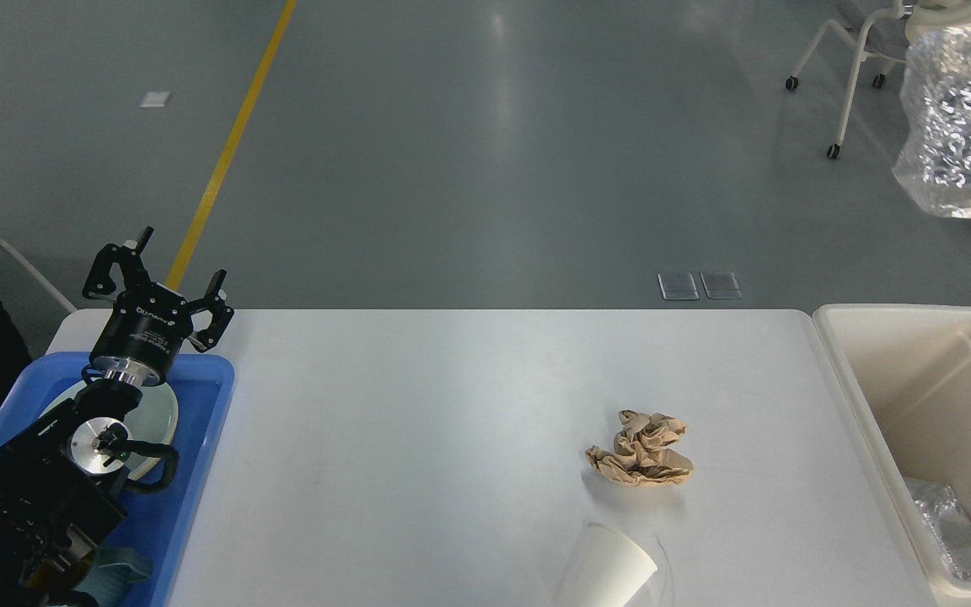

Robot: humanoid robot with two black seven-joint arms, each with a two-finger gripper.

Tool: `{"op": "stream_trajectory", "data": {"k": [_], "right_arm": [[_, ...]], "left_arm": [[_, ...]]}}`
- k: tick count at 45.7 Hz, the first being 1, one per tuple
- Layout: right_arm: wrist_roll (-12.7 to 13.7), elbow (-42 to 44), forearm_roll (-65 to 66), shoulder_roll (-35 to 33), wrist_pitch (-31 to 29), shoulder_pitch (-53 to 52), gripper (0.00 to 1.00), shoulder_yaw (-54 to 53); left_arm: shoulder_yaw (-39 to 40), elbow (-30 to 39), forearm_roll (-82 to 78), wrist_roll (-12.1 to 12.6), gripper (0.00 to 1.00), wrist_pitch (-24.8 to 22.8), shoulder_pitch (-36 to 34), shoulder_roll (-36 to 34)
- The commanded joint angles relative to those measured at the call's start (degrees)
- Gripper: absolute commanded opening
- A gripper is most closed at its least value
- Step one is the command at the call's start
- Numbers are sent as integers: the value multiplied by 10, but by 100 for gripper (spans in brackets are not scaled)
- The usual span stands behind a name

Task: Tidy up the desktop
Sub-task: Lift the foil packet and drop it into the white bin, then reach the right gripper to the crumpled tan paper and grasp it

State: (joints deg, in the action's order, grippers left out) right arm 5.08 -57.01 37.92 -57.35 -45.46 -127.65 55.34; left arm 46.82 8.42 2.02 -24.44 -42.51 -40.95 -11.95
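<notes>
Two items on your desktop: crumpled brown paper wad (640,448) and white paper cup (605,569), tipped at the near edge
Desktop: your large white rounded tabletop (418,438), between blue plastic tray (199,472) and cream plastic bin (915,405)
Left gripper (157,282): fingers spread apart, above the tray's far corner
Right gripper: out of your view (can't call it)
Crinkled silver foil bag (962,118): aloft at top right, well above the bin
</notes>
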Motion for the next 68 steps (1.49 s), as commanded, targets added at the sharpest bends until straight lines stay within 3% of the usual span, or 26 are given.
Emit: {"op": "stream_trajectory", "data": {"k": [1, 7, 11, 17, 21, 24, 28, 29, 30, 33, 34, 38, 45, 51, 54, 60, 68], "right_arm": [[-8, 37, 23, -37, 127, 136, 0, -2], [-26, 119, 20, -27, 304, 355, 0, -8], [-44, 167, -7, 24, 392, 490, 0, -22], [-45, 237, -139, 95, 447, 653, 0, -53], [-51, 367, -218, 189, 471, 771, 0, -57], [-70, 477, -268, 260, 473, 855, 0, -59], [-80, 527, -291, 298, 471, 897, 0, -59], [-80, 527, -292, 299, 472, 897, 3, -59], [-80, 526, -292, 300, 472, 897, 19, -59], [-80, 526, -297, 301, 471, 897, 94, -59], [-80, 526, -297, 301, 471, 897, 100, -59], [-80, 522, -298, 296, 465, 896, 100, -59], [-81, 507, -297, 290, 461, 864, 100, -59], [-82, 419, -289, 257, 432, 759, 100, -47], [-82, 333, -276, 220, 417, 670, 100, -18], [-81, 79, -213, 161, 378, 404, 100, 90], [-78, -200, -180, 169, 213, 64, 100, 165]], "left_arm": [[-1, 0, 0, 0, 100, 0, 0, 0], [-1, 0, 0, 0, 100, 1, 0, 0], [-1, 0, 0, 0, 100, 0, -1, 0], [-1, 0, 0, 0, 100, 1, 0, 0], [-1, 0, 0, 0, 100, 0, 0, 0], [-1, 0, 0, 0, 100, 0, 0, 0], [-1, 0, 0, 0, 100, 0, 0, 0], [-1, 0, 0, 0, 100, 0, 0, 0], [-1, 0, 0, 0, 100, 0, -1, 0], [-1, 0, 0, 0, 100, 0, -1, 0], [-1, 0, 0, 0, 100, 1, 0, 0], [-1, 0, 0, 0, 100, 0, 0, 0], [-1, 0, 0, 0, 100, 0, 0, 0], [-1, 0, 0, 0, 100, 0, -1, 0], [-1, 0, 0, 0, 100, 0, 0, 0], [-1, 0, 0, 0, 100, 0, 0, 0], [-1, 0, 0, 0, 100, 0, 0, 0]]}}
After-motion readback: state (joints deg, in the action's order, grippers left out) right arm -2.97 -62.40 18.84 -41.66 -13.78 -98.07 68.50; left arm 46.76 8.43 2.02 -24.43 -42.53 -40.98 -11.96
